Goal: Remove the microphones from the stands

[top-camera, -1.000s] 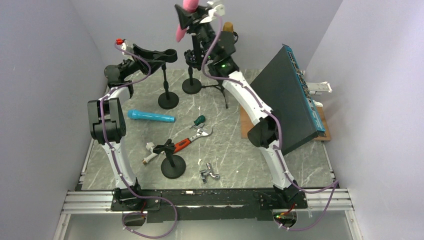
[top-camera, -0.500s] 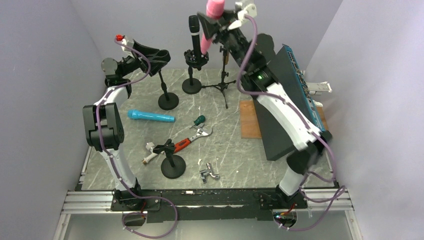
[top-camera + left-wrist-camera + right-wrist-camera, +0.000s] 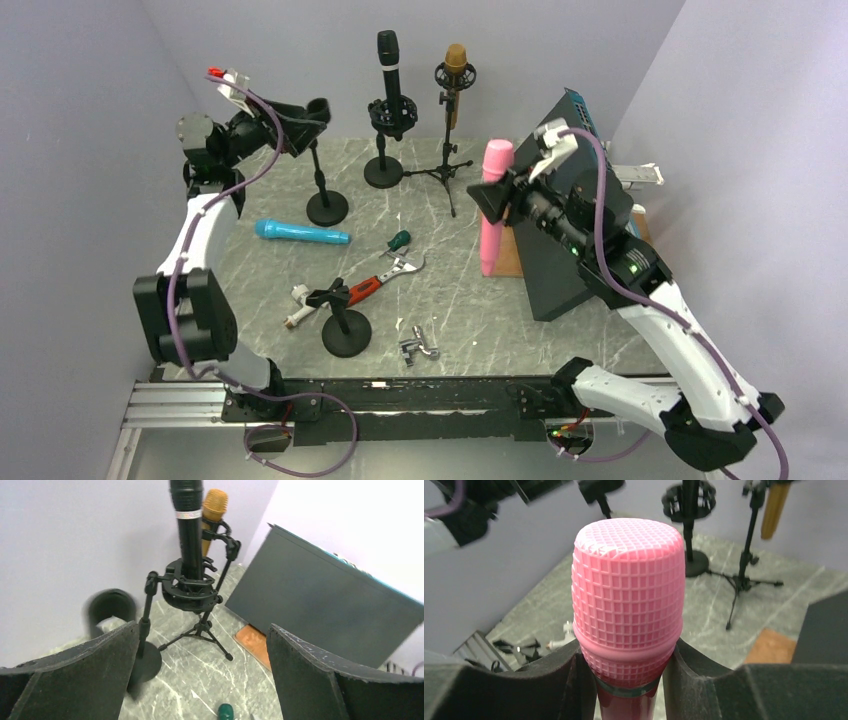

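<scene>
Pink mic [image 3: 490,225]: hanging upright in the air over the table's right half, off every stand; smooth tapering body, rounded head on top.
Right gripper [image 3: 497,198]: its fingers are closing partway, pinching the pink mic from both sides just under the head.
Left gripper [image 3: 318,110]: jaws are standing wide apart, holding nothing, up by the top of a bare black stand [image 3: 326,208].
Table [image 3: 470,310]: grey marbled slab with pale veins.
Black mic [image 3: 388,60]: standing straight in a ringed shock mount on a round base.
Gold mic [image 3: 456,65]: sitting in a clip on a thin tripod, just beside the black one.
Blue mic [image 3: 300,233]: lying flat and glossy near the bare stand's base.
Panel [image 3: 560,230]: dark flat slab, leaning at the right.
Right wrist view only: showing the pink head's square grid mesh, a silver band below it, and matte, foam-like finger pads [image 3: 549,685].
Left wrist view only: showing rough black pads [image 3: 85,670], and the bare stand's round clip [image 3: 112,607], blurred.
Top view only: showing both arms and the blue mic.
</scene>
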Tool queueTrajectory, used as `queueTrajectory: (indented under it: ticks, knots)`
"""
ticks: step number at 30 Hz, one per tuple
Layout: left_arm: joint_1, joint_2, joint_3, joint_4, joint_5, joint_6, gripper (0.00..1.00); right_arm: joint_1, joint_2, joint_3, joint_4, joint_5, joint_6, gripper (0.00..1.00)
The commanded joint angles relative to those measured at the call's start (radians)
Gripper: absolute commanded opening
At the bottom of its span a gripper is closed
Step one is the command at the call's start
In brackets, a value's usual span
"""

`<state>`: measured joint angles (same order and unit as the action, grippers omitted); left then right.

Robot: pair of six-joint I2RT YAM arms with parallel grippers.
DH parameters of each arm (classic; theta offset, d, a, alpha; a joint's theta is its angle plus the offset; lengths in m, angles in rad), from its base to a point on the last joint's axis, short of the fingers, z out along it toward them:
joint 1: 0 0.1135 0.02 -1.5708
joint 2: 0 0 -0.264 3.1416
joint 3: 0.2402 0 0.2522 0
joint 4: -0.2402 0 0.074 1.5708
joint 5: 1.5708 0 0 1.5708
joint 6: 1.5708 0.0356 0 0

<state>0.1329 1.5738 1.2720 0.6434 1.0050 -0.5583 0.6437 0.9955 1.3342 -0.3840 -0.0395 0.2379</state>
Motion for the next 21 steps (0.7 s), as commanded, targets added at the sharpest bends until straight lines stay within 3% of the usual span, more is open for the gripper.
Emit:
queueTrajectory:
  ticks: [1,4,6,11,16,18,21]
  knots:
    - [-0.001,-0.132,0.048,-0.46,-0.319,0.127,0.99,0.0,-0.11,-0.047,-0.138,0.058,0.039,0.0]
    - [0.002,-0.079,0.199,-0.761,-0.467,0.11,0.99,0.0,-0.15,-0.038,-0.162,0.077,0.02,0.0]
    - [0.005,-0.012,0.314,-0.876,-0.49,0.072,0.99,0.001,-0.152,-0.009,-0.177,0.086,0.01,0.0]
    - [0.004,0.027,0.345,-0.784,-0.487,-0.129,0.99,0.001,-0.108,0.101,-0.226,0.101,-0.02,0.0]
    - [-0.005,0.051,0.368,-0.739,-0.443,-0.283,0.92,-0.001,-0.055,0.211,-0.267,0.159,-0.109,0.0]
    - [-0.004,0.065,0.355,-0.688,-0.398,-0.316,0.93,0.001,-0.049,0.211,-0.251,0.167,-0.149,0.0]
    - [-0.003,0.123,0.429,-0.756,-0.357,-0.295,0.96,0.001,-0.062,0.186,-0.19,0.165,-0.175,0.0]
